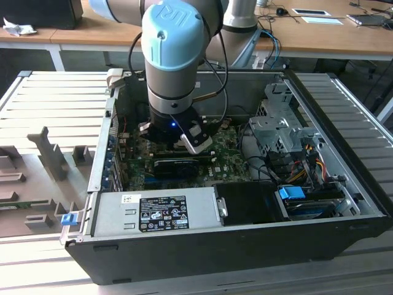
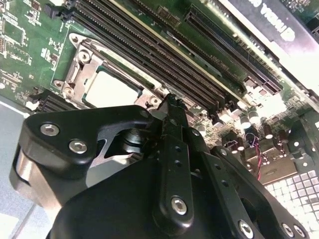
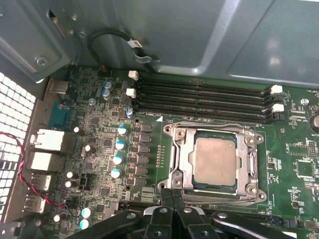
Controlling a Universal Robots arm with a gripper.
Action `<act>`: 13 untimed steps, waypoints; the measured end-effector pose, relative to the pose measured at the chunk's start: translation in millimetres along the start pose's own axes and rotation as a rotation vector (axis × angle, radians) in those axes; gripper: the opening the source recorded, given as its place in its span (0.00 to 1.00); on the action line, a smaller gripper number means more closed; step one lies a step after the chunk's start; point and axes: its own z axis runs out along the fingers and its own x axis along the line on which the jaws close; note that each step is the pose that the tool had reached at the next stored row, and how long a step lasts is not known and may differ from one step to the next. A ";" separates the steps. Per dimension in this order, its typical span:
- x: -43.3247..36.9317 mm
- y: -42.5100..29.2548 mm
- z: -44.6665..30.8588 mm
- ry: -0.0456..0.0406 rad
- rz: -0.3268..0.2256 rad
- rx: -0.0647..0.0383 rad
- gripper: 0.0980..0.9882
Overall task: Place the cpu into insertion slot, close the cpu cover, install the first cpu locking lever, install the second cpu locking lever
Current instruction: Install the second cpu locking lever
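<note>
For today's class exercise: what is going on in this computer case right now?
A robot arm reaches into an open computer case, its gripper shut and empty at the edge of the insertion slot. The cpu already sits in the slot, with the cpu cover closed around it.

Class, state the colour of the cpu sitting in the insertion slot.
Pale silver-beige; the cpu shows best in the first wrist view, framed by the silver cpu cover.

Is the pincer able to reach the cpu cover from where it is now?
Probably yes. The pincer sits right at the edge of the cpu cover, which lies closed over the cpu, and nothing stands between them.
</note>
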 end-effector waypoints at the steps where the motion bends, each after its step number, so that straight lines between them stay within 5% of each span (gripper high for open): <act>1: 0.6 0.0 0.1 -0.0001 0.000 -0.001 0.01; 5: 4.0 -0.4 0.8 -0.0012 0.000 -0.011 0.01; 9: 5.7 -4.5 3.4 -0.0059 0.002 -0.051 0.01; 13: 6.3 -8.4 2.8 -0.0074 0.004 -0.059 0.01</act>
